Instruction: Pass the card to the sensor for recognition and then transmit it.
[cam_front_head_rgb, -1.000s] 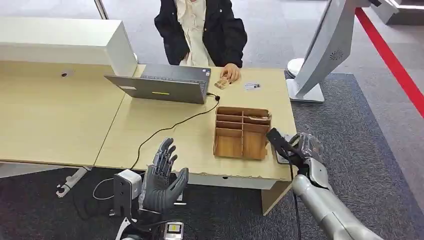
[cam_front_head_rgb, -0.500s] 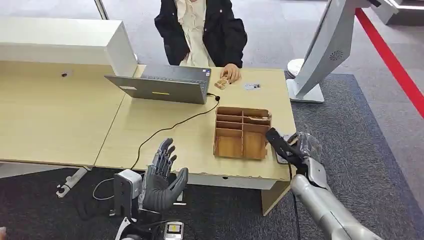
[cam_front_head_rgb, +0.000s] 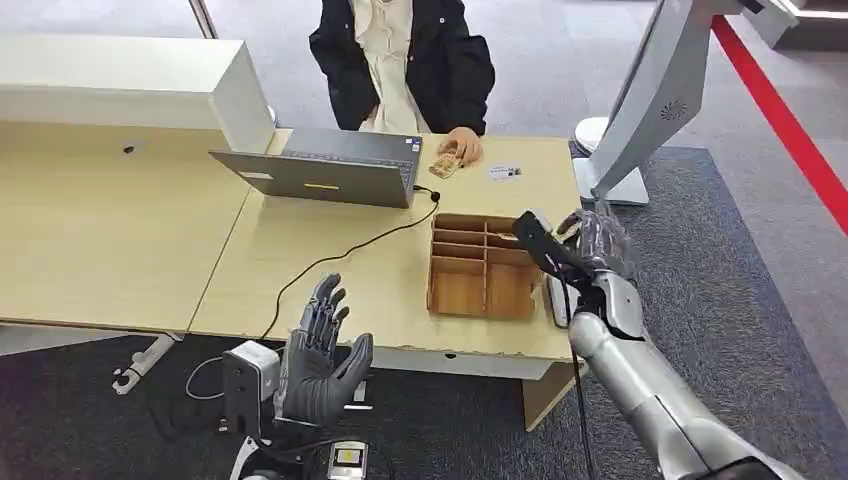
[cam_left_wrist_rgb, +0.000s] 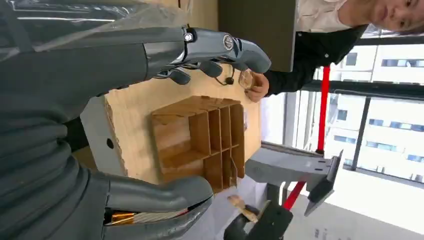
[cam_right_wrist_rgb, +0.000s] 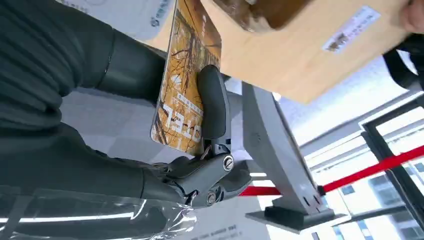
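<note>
1. Right hand (cam_front_head_rgb: 592, 245) held the card (cam_right_wrist_rgb: 186, 82), which the right wrist view showed pinched flat between a dark finger on its printed face and the hand behind it; the print is orange and yellow with part of a word in white letters.
2. In the head view that hand hung above the near right corner of the desk (cam_front_head_rgb: 330, 265), just right of the wooden tray (cam_front_head_rgb: 484, 265), with its dark wrist camera reaching over the tray's right edge.
3. Left hand (cam_front_head_rgb: 318, 355) held nothing, its fingers spread and pointing up, in front of the desk's near edge and well apart from the tray.
4. A flat pale device (cam_front_head_rgb: 557, 300) lay on the desk directly below the right hand; it was probably the sensor, though I could not tell for sure.
5. The card's long axis ran along the finger, away from the wrist, so I judged the right hand much the nearer and the coming move a lift of the card away from that device.
6. Farther off, a person's hand (cam_front_head_rgb: 462, 146) rested beside a laptop (cam_front_head_rgb: 322, 170), the likely place for passing the card on.
</note>
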